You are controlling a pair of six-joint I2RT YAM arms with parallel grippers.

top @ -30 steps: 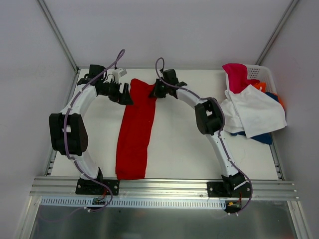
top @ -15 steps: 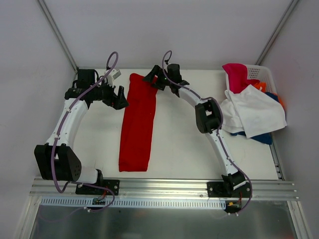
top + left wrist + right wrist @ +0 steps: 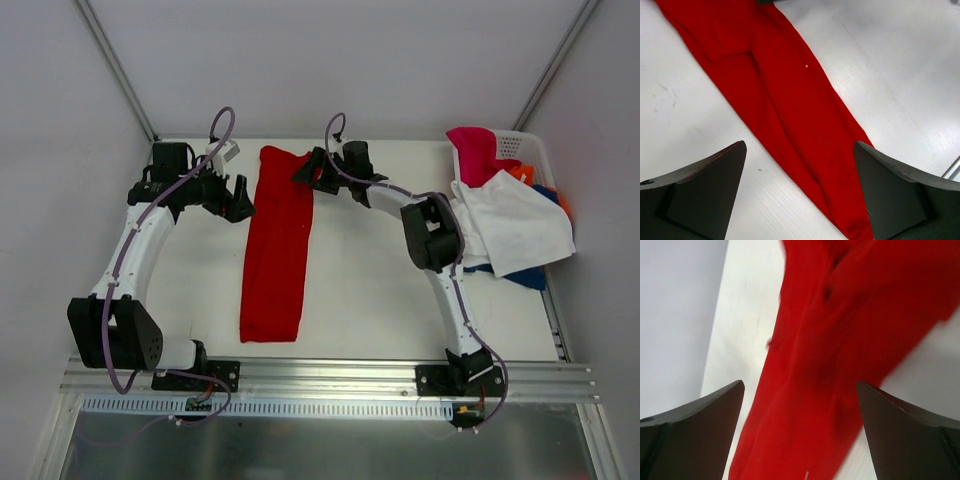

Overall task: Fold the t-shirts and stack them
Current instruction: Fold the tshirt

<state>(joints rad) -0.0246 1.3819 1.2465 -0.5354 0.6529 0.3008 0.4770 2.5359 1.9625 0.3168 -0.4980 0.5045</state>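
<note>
The red t-shirt [image 3: 275, 250] lies flat on the white table as a long narrow strip, running from the back edge toward the front. My left gripper [image 3: 239, 199] hovers open just left of the strip's upper part; in its wrist view the red cloth [image 3: 790, 100] passes below the spread fingers [image 3: 705, 190], untouched. At the strip's top right corner, my right gripper [image 3: 306, 171] is open above the cloth [image 3: 840, 340], holding nothing. The other t-shirts, a white one [image 3: 515, 230], a pink one [image 3: 472, 150], an orange one [image 3: 522, 175] and a blue one [image 3: 525, 275], are heaped at the right.
A white perforated basket [image 3: 525, 143] stands at the table's back right corner, the heap of tees spilling over its front. Grey walls close in the table at the back and both sides. A metal rail [image 3: 330, 375] with the arm bases runs along the front.
My right gripper opened and let go of the red shirt's top. The left arm drew back to the left. The shirt settled into a straight strip.
</note>
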